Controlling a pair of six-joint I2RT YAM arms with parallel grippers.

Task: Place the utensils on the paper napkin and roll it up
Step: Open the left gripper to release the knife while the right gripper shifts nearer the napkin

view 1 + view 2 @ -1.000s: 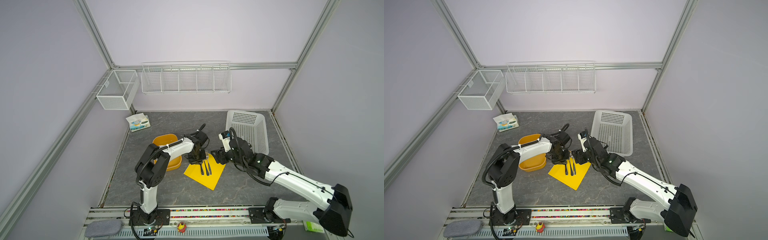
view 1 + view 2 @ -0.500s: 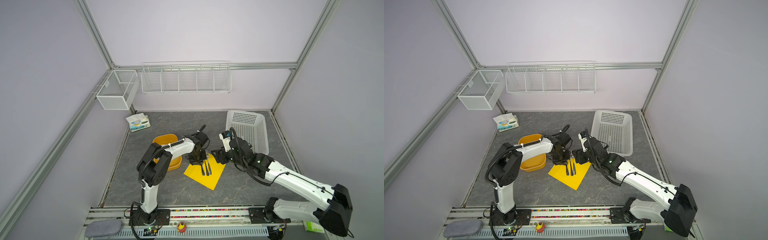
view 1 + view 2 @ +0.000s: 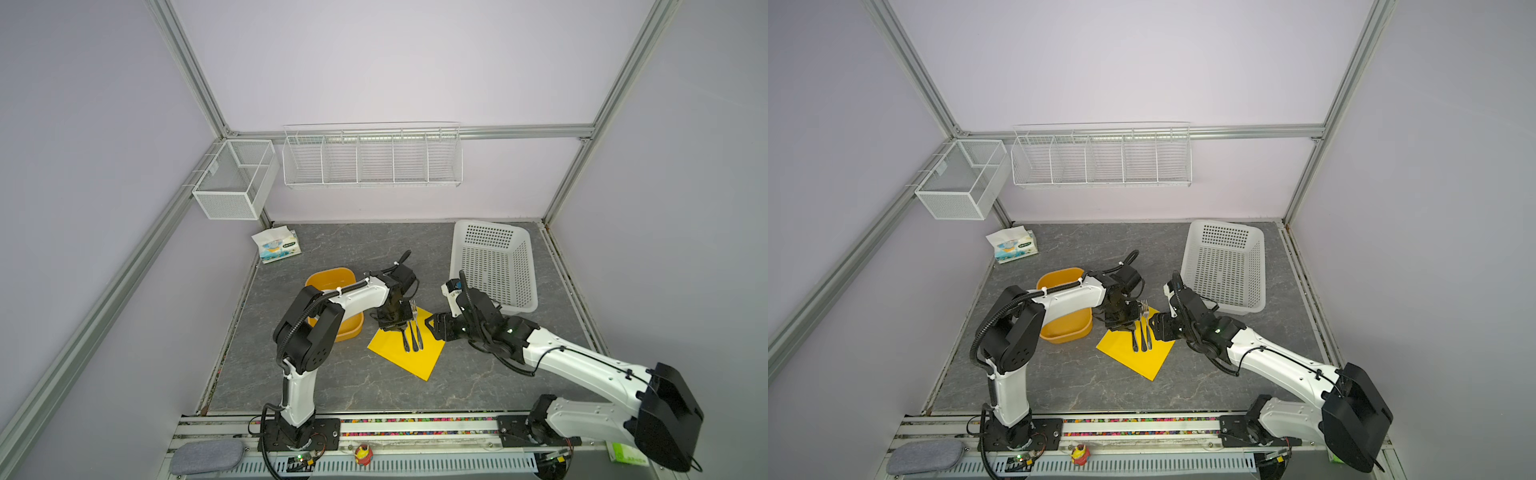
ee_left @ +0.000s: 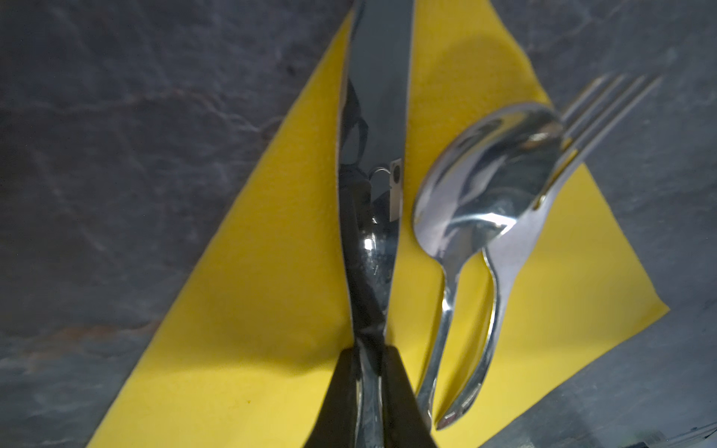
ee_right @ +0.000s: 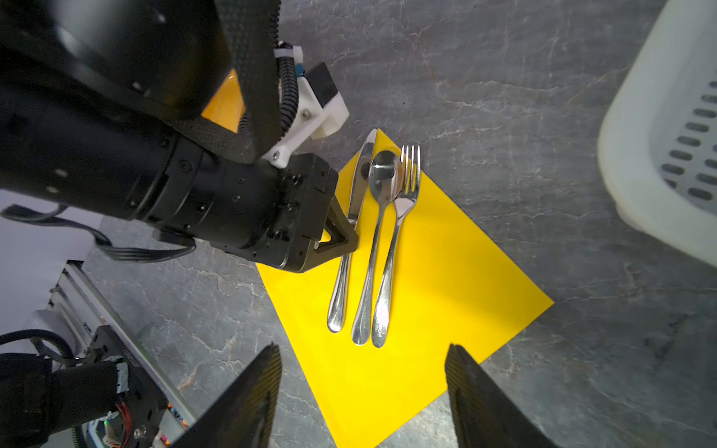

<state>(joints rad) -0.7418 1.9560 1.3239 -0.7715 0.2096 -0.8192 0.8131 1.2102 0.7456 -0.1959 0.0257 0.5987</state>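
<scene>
The yellow paper napkin [image 3: 397,355] [image 3: 1133,353] [image 5: 446,291] lies flat on the grey table, turned like a diamond. Three silver utensils lie side by side on it: a knife [image 5: 341,287] [image 4: 372,116], a spoon [image 5: 382,174] [image 4: 485,174] and a fork [image 5: 407,194] [image 4: 605,101]. The fork's tines reach past the napkin's far edge. My left gripper [image 4: 370,357] [image 5: 347,236] [image 3: 395,326] is shut on the knife's handle, low over the napkin. My right gripper [image 5: 362,347] [image 3: 432,328] stands open above the napkin's right corner, holding nothing.
An orange tray [image 3: 332,276] sits left of the napkin, partly under the left arm. At the back right stands a white perforated basket [image 3: 494,266], and a tissue pack [image 3: 276,245] lies at the back left. Wire racks hang on the back wall.
The left arm has shifted slightly at the napkin's left side. The right arm has moved a little toward the front. The utensils and the napkin look unmoved.
</scene>
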